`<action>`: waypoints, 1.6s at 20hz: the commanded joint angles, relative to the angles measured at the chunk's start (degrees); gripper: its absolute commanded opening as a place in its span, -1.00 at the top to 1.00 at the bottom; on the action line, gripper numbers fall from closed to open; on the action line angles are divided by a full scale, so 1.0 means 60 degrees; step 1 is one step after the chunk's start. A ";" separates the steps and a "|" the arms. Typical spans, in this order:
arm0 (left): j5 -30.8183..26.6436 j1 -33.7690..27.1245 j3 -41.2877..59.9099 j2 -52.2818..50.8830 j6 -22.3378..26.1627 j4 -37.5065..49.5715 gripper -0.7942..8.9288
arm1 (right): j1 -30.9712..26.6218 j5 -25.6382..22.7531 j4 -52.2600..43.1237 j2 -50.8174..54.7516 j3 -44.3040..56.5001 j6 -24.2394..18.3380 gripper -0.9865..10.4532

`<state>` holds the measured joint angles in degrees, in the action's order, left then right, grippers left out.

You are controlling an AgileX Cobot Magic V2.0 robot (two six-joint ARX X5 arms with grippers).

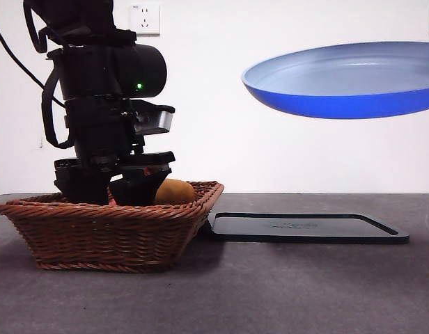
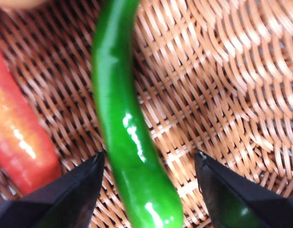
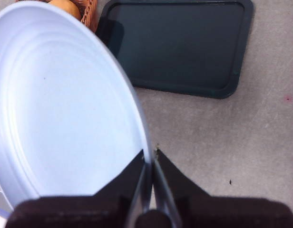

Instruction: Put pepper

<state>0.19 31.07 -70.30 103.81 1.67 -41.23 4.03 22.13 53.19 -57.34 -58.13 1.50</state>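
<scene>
Below, each line read outward from the jaws.
Left jaws: stood wide apart, one on either side of the long glossy green pepper, not yet closed on it.
Left gripper: was lowered into the brown woven wicker basket, apparently so a close would catch the pepper across its width.
Pepper: lay on the basket floor, between the jaws.
Neighbours: a red-orange vegetable lay just beside one jaw; a tan oval potato sat by the basket's far rim.
Right jaws: were pinched on the rim of the round blue plate.
Right gripper: held the plate tilted in the air, probably as the place for the pepper.
Below the plate: a flat black rectangular tray lay on the grey table, beside the basket.
Open room: clear above the basket rim toward the plate; tight beside the red-orange vegetable.
</scene>
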 commanded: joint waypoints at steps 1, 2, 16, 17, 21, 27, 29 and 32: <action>-0.0022 0.0124 -0.0164 0.0189 -0.0280 0.0175 0.15 | 0.0000 0.0080 -0.0073 -0.0040 -0.0219 -0.0080 0.82; -0.0036 0.0120 -0.0164 0.0193 -0.0284 0.0153 0.15 | 0.0000 0.0073 -0.0073 -0.0040 -0.0219 -0.0095 0.82; -0.0193 0.0138 -0.0186 -0.1271 -0.0874 0.0018 0.64 | 0.0000 0.0007 -0.0080 -0.0157 -0.0219 -0.0146 0.82; -0.0109 0.0189 -0.0186 -0.1577 -0.0951 0.0022 0.64 | 0.0000 0.0000 -0.0066 -0.0266 -0.0219 -0.0146 0.82; 0.0732 0.0372 -0.0186 -0.3173 -0.1224 0.0175 0.64 | 0.0004 0.0011 -0.0073 -0.1290 -0.0215 0.0109 0.82; 0.1785 0.1322 -0.0186 -0.3960 -0.1286 0.0801 0.64 | 0.0838 0.0080 -0.0718 -0.3424 -0.0215 0.0951 0.82; 0.1752 0.1789 -0.0186 -0.3690 -0.1279 0.0801 0.64 | 0.1373 0.0080 -0.1060 -0.3861 -0.0215 0.1330 0.82; 0.1712 0.2160 -0.0186 -0.3133 -0.1209 0.0911 0.64 | 0.2014 0.0080 -0.1366 -0.4069 -0.0215 0.1770 0.82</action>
<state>10.68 43.72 -70.52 84.07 -5.63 -36.60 15.86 22.17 45.47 -81.06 -58.17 10.44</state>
